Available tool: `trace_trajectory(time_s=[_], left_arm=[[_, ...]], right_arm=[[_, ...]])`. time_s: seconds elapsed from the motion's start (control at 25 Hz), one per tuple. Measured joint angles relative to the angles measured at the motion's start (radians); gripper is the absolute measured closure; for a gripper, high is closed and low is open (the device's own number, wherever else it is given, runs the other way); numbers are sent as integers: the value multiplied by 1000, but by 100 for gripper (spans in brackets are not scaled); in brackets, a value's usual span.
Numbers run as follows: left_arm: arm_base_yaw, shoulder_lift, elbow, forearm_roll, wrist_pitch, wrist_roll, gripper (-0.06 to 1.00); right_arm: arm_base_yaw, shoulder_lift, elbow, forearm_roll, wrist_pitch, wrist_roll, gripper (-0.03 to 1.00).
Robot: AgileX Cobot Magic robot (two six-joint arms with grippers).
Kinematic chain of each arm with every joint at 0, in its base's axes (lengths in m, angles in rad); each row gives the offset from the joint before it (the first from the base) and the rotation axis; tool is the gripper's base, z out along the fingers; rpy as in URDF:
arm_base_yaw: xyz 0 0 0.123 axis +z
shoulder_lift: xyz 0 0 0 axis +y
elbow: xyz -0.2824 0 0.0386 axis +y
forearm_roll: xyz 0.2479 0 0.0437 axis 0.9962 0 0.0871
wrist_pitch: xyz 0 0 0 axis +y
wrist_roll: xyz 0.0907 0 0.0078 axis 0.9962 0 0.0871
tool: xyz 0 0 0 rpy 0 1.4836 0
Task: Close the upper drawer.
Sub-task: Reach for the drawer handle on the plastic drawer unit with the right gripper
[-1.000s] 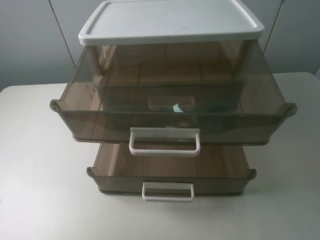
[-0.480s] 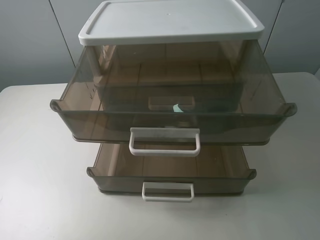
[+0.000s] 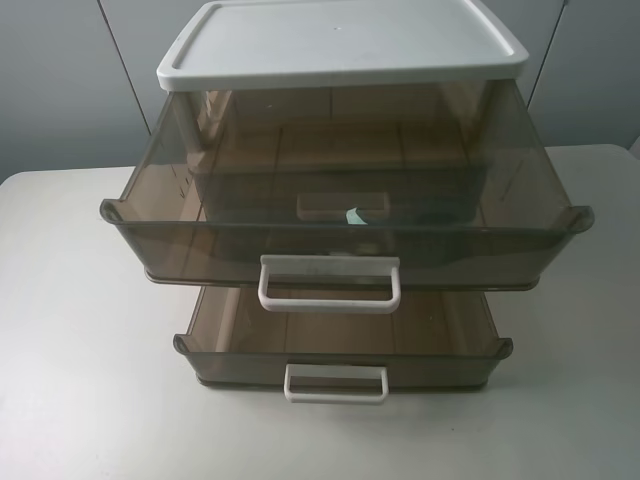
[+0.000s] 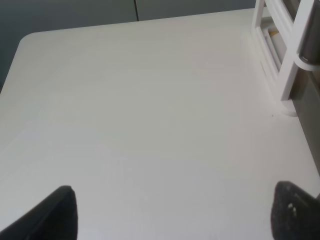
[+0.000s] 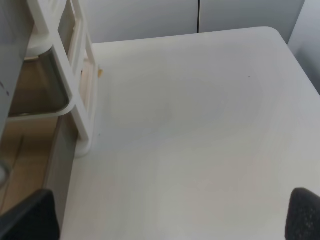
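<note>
Smoky-brown plastic fills the high view; the upper drawer [image 3: 200,245] is pulled well out from under the white lid [image 3: 340,45], its flared front rim running side to side across the table [image 3: 70,380]; its scuffed loop handle [image 3: 329,283] sits dead centre, overhanging the lower drawer [image 3: 440,350], which is also out; neither gripper shows here, so both arms are well back from the front panel; the drawer's slide runs front to back, so I judge the push has to land on that front face or handle and drive towards the cabinet.

Over to the left wrist; the left gripper [image 4: 177,217] hangs over bare table, jaws spread wide, nothing between them; the cabinet's white frame [image 4: 280,55] stands off to one side, well apart.

Now the right wrist; the right gripper [image 5: 167,220] is likewise spread wide and empty; the white frame [image 5: 82,80] and a brown drawer wall [image 5: 35,90] lie off to its side, and which drawer that is I cannot tell; this frame looks somewhat nearer than on the left, yet with the handle centred I would not call either arm clearly closer.
</note>
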Motion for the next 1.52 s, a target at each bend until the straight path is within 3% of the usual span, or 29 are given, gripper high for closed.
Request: trace_trajectory(time_s=[0.28, 0.44, 0.72, 0.88, 1.0, 1.32, 1.52], left_arm=[[0, 0, 0, 0, 0, 0, 20], [0, 0, 0, 0, 0, 0, 20], [0, 0, 0, 0, 0, 0, 20], [0, 0, 0, 0, 0, 0, 20], [0, 0, 0, 0, 0, 0, 20], [0, 0, 0, 0, 0, 0, 20], [0, 0, 0, 0, 0, 0, 20]], right_arm=[[0, 8, -9, 37, -6, 0, 28], [0, 132, -123, 41, -23, -18, 28], [0, 469, -387, 168, -58, -229, 28], [17, 630, -439, 265, -62, -347, 28], [133, 720, -443, 279, -64, -380, 28], [707, 848, -443, 176, -151, -394, 28], [979, 947, -445, 158, -159, -423, 28]])
